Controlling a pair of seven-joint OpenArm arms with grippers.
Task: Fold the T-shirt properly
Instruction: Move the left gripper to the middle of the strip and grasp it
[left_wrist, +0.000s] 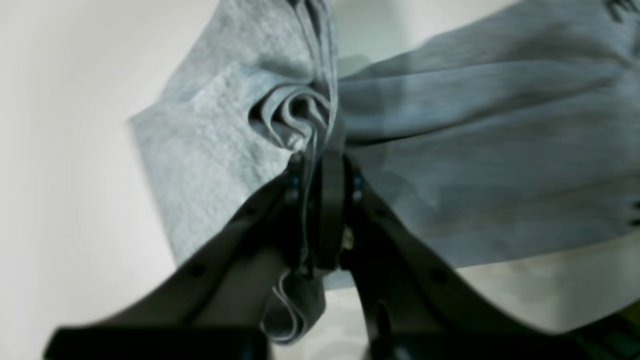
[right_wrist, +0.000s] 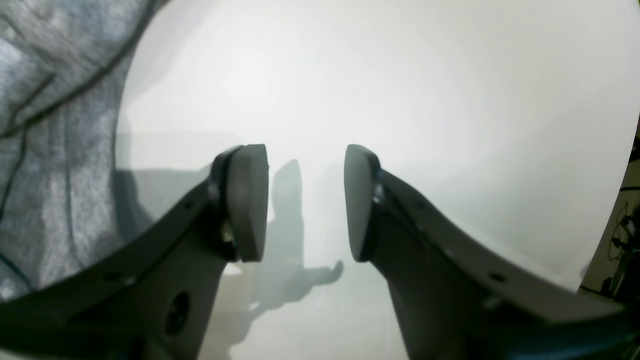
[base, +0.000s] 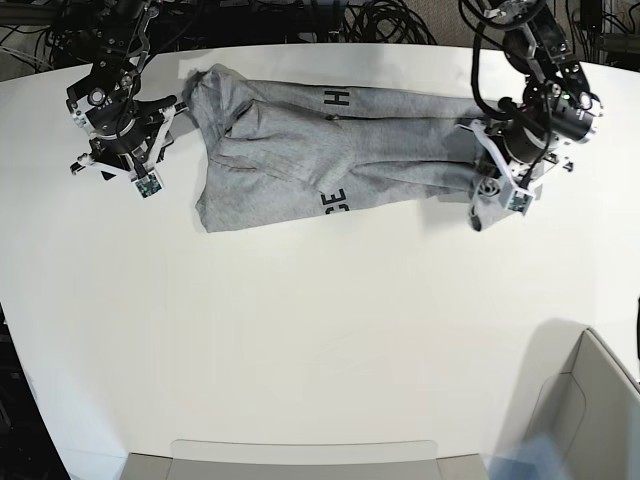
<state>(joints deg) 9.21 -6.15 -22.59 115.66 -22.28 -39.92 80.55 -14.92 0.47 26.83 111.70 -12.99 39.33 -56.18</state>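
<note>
Clearly the left gripper (left_wrist: 320, 165) has its fingers clamped on a bunched corner of the T-shirt (base: 330, 150), while the right gripper (right_wrist: 305, 200) stands with fingers spread and nothing between them, just beside the cloth at upper left of the base view. The shirt lies stretched and rumpled along the top of the white counter (base: 300, 340), lettering partly showing, so no neat fold looks made yet; both arms hang over its opposite ends, wrists angled down.

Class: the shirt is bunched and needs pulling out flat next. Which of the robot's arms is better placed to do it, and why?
Left. The left gripper is already shut on the T-shirt; the right gripper is open over bare table.
</note>
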